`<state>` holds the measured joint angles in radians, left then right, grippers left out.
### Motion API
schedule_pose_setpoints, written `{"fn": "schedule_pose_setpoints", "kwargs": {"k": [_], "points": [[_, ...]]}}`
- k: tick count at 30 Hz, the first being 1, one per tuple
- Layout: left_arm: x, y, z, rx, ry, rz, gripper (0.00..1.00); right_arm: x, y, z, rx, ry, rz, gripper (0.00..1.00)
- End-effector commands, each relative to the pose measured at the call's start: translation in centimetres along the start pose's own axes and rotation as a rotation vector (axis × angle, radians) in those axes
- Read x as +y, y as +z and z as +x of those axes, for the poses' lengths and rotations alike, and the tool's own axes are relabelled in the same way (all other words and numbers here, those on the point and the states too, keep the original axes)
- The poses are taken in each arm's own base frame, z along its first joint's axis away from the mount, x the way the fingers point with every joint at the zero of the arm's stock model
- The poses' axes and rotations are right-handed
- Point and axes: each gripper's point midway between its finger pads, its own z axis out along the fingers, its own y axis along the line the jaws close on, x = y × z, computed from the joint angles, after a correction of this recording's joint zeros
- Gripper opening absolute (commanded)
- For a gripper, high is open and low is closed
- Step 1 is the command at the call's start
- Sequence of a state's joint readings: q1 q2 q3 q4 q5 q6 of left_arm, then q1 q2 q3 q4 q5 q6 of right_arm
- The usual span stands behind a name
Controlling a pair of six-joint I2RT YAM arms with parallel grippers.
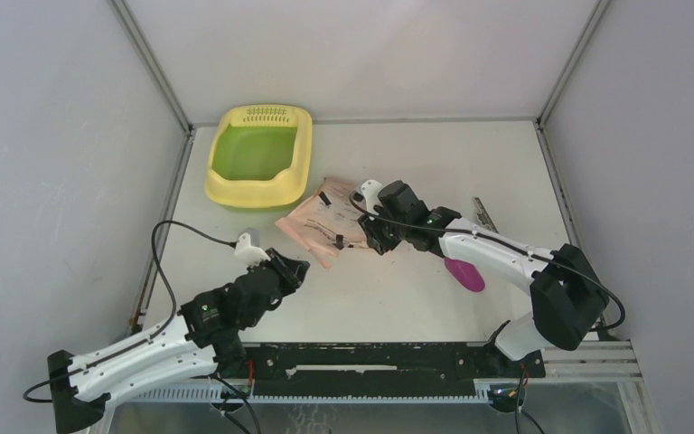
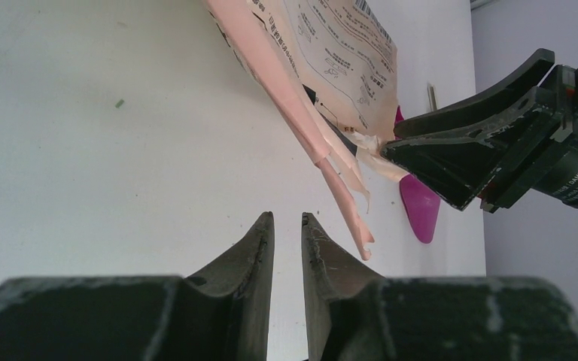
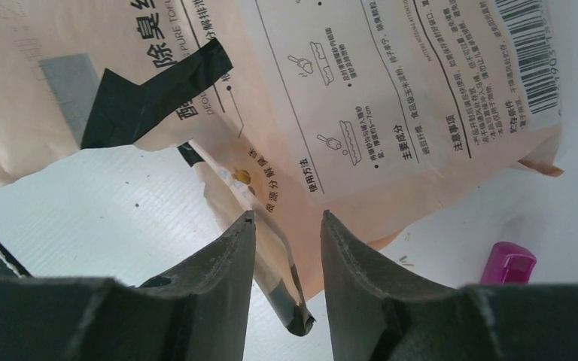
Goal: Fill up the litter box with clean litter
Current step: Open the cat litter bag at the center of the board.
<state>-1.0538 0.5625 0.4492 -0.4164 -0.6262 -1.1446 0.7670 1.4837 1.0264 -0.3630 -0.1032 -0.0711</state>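
White counter (image 1: 398, 298) inside grey walls carries the litter box (image 1: 220, 185) at its far left corner, green floor bare. No clean litter shows; I judge it is inside the peach bag (image 1: 321, 226), which lies flat just beside the box.

My right hand (image 3: 286, 218) stands parted over the bag's torn, black-taped flap (image 3: 271, 263). The flap runs between the fingers (image 3: 226, 263), though I can't tell whether either one touches it. My left hand (image 2: 287, 218) is nearly together, holding nothing, near the bag's near corner.

To do this well, I'd bite deep on the flap, pinch the opposite corner, and lift with the mouth up.

The print reads "除臭", "使用方法", "主要成分" and "注意事项", plus a barcode (image 3: 530, 53).
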Motion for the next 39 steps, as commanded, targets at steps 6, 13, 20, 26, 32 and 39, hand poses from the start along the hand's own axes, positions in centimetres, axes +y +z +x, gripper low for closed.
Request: {"fn": "schedule_pose_setpoints", "kwargs": {"k": [6,13,20,26,32,39], "points": [[-2.4,-0.7,-1.9,-0.040,-0.047,0.057,0.24,-0.1,0.5,-0.8,-0.013,-0.064,0.049,0.45],[-2.4,-0.8,-1.9,-0.042,-0.050,0.062,0.24,0.8,0.8,-0.1,0.016,-0.117,0.061,0.44],[-2.3,-0.9,-2.1,-0.048,-0.055,0.067,0.24,0.6,1.5,0.8,0.057,-0.222,0.172,0.45],[-2.3,-1.1,-2.2,-0.051,-0.056,0.072,0.24,-0.9,2.3,0.9,0.078,-0.310,0.337,0.44],[-2.1,-1.2,-2.4,-0.058,-0.059,0.074,0.24,-1.8,2.7,-0.5,0.059,-0.337,0.427,0.44],[-1.8,-1.6,-2.8,-0.074,-0.062,0.074,0.24,0.2,4.0,-0.4,0.049,-0.373,0.344,0.51]]}}
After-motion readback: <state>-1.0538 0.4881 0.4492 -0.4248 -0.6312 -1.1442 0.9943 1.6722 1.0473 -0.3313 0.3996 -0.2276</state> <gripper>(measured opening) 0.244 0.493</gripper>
